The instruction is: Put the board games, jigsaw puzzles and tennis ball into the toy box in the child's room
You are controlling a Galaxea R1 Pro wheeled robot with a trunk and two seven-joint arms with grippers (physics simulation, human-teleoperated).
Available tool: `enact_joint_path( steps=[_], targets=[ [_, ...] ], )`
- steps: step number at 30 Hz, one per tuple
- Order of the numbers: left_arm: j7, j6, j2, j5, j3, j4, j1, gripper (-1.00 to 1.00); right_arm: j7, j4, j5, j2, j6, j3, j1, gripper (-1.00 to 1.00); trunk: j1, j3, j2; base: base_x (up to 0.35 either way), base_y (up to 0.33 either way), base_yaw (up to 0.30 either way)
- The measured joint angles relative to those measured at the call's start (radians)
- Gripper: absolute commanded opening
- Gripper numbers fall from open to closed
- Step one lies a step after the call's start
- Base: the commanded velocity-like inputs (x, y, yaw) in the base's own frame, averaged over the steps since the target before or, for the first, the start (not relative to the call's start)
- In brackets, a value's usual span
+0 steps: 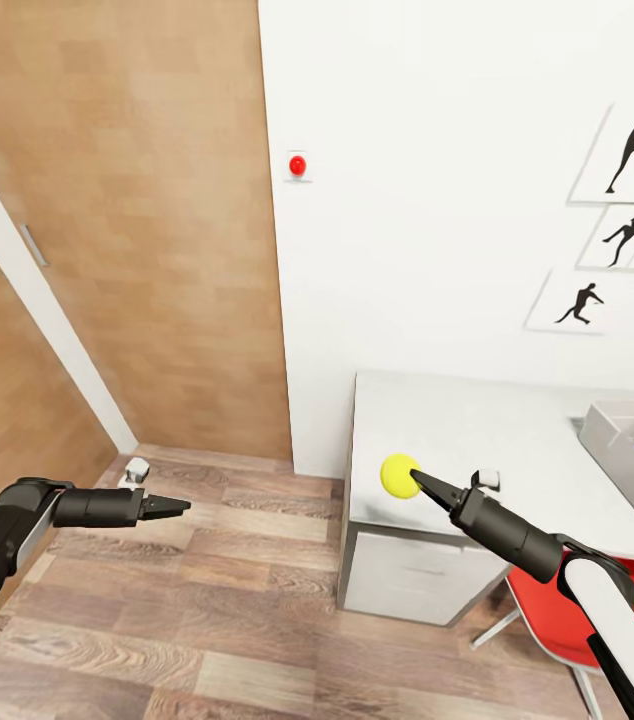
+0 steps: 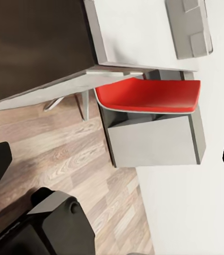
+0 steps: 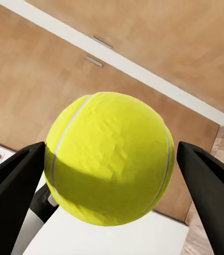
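Head view, right gripper (image 1: 419, 481) fingers spread around tennis ball (image 1: 399, 475) in the air above table (image 1: 477, 440), toy box (image 1: 622, 450) beyond, left gripper (image 1: 179, 506) wide open over floor (image 1: 237, 600).

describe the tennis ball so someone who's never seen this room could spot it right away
Find the light-grey table against the white wall. In the air over its left end is the tennis ball, at the right tool tips. It is the one small yellow-green sphere there.

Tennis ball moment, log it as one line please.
phase: grasping | right gripper: fingers either side of tennis ball | ball: in the air above table | left gripper: idle over floor | toy box: on table
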Motion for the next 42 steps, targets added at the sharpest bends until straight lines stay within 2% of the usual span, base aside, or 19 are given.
enact_joint_path(
  steps=[18,42],
  targets=[
    [0.000,0.000,0.001,0.000,0.000,0.000,0.001,1.00,-0.001,0.000,0.001,0.000,-0.003,0.000,0.000,-1.00,0.000,0.030,0.000,0.000,0.000,0.003],
    [0.001,0.000,0.000,-0.002,0.001,0.000,0.001,1.00,-0.001,0.000,0.001,0.000,-0.004,-0.001,0.000,-1.00,0.000,0.070,0.000,0.000,0.000,0.066]
  ],
)
